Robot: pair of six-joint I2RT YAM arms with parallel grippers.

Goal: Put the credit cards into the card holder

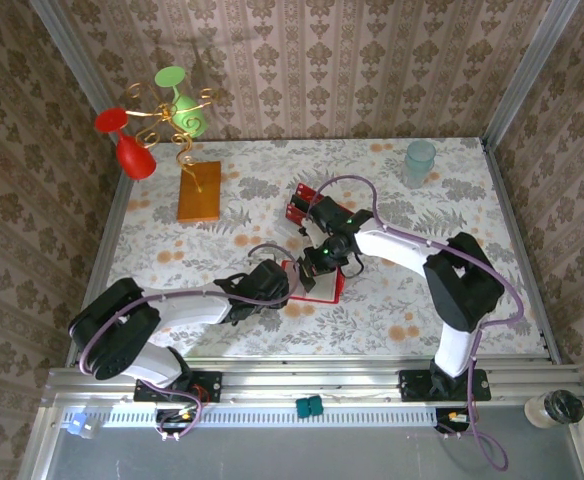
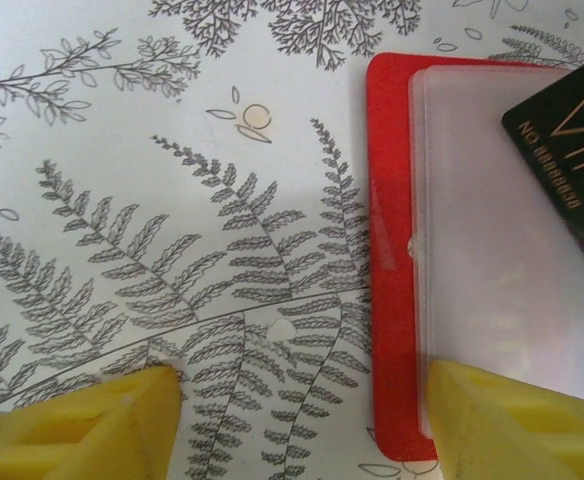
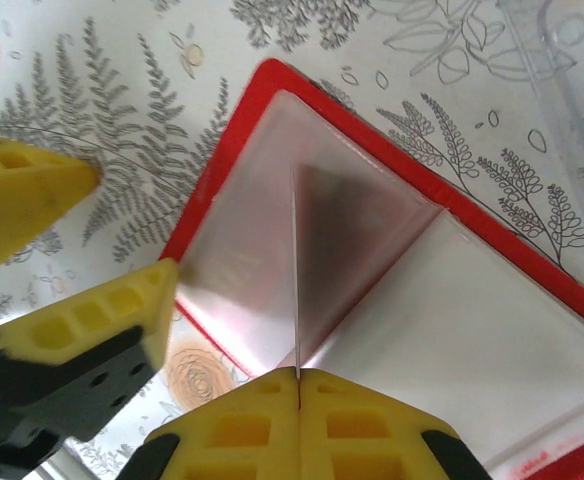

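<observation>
The card holder (image 1: 330,288) lies open on the table, red-rimmed (image 2: 389,250) with a pale clear pocket (image 3: 492,330). My right gripper (image 3: 299,385) is shut on one credit card (image 3: 297,280), held edge-on with its far end at the pocket mouth. The left wrist view shows that card's dark face with gold lettering (image 2: 572,130) over the pocket. My left gripper (image 2: 302,400) is open and straddles the holder's left edge; one finger (image 2: 517,425) presses on the pocket, the other (image 2: 82,425) is on the table. A red rack with a dark card in it stands behind the right gripper (image 1: 319,262).
An orange-brown slab (image 1: 199,190) sits at the back left under a gold stand with a red goblet (image 1: 135,153) and a green goblet (image 1: 186,117). A pale blue cup (image 1: 419,160) stands at the back right. The left arm's fingers (image 3: 92,320) crowd the holder's corner.
</observation>
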